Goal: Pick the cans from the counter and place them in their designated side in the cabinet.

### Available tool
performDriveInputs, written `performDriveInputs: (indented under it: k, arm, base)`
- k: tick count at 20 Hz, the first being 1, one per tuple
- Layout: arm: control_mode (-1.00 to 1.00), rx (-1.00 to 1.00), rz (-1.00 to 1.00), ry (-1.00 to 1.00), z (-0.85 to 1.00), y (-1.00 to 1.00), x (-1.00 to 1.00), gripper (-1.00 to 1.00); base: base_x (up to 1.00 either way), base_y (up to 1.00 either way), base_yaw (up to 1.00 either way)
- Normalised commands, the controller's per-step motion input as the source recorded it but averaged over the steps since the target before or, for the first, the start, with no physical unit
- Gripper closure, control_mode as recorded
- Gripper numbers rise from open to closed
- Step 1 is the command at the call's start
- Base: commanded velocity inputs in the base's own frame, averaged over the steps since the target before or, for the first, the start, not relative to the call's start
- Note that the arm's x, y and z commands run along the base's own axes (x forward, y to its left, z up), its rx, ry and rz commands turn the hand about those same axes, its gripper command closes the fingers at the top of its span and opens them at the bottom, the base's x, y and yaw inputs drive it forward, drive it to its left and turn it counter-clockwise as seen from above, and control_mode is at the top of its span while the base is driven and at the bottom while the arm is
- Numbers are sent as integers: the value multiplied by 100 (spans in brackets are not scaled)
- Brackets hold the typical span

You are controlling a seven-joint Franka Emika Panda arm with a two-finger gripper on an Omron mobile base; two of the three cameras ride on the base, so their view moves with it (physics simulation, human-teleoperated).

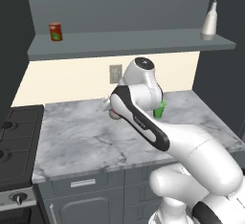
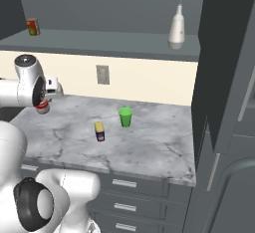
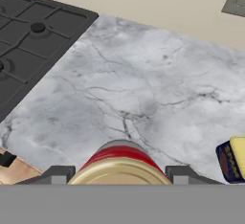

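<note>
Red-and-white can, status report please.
Gripper shut on red-and-white can, above the counter. Blue can on counter. Nothing blocking.

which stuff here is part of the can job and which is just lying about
Job: red-and-white can between the tool's fingers; blue can lying on the counter; cabinet shelf.
Lying about: green cup, red can with green label, white bottle, stove.

open marble counter [image 3: 143,89] ahead, stove [image 3: 28,46] alongside, blue can [image 3: 232,161] near
</note>
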Motion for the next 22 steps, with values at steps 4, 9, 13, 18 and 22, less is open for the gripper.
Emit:
performDriveInputs:
  k: [4, 9, 13, 18, 22]
  arm:
    - [-100, 1, 0, -9, 36, -2, -22, 100]
    - [-100, 1, 0, -10, 39, 0, -22, 100]
    - [-100, 2, 0, -10, 40, -1, -21, 100]
    - [-100, 2, 0, -10, 41, -1, -19, 100]
    - [-100, 4, 1, -9, 40, -4, -14, 100]
  base:
    - [0, 0, 0]
    - [0, 0, 0]
    - [0, 0, 0]
    - [0, 0, 0]
    - [0, 0, 0]
